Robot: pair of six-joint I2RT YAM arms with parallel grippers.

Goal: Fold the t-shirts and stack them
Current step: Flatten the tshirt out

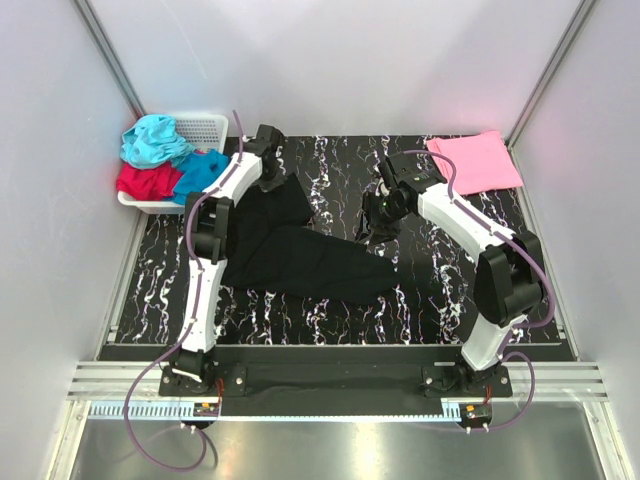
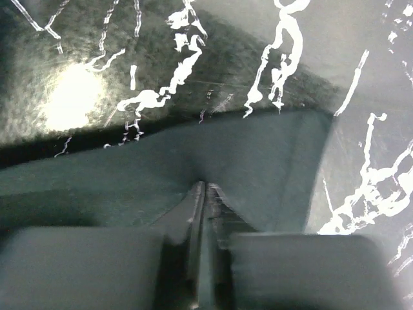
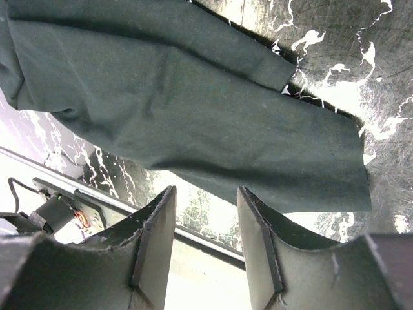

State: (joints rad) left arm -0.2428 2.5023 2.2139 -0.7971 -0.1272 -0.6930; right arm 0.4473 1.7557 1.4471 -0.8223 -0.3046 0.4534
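The counter (image 1: 330, 310) is black with white veining, boxed in by pale walls, and the black t-shirt (image 1: 290, 255) lies rumpled across its left-middle, one end trailing toward the centre. It is soft, light cloth that will drape and bunch rather than keep a shape, so I judge the hems and corners the best places to take it, with a pinch at each end to pull it flat. My left gripper (image 2: 204, 188) is pressed together on the shirt's far edge, the cloth puckering at its tips. My right gripper (image 3: 205, 191) stands spread above a flat flap of the same shirt, pinching nothing. The left wrist view shows that pinch close up, which the overhead view hides beneath the arm. Only the overhead view shows the pink t-shirt (image 1: 475, 160) lying flat at the far right, and the teal t-shirt (image 1: 155, 138), the red t-shirt (image 1: 145, 180) and the blue t-shirt (image 1: 205, 172) heaped in the white basket (image 1: 205, 125) at the far left corner
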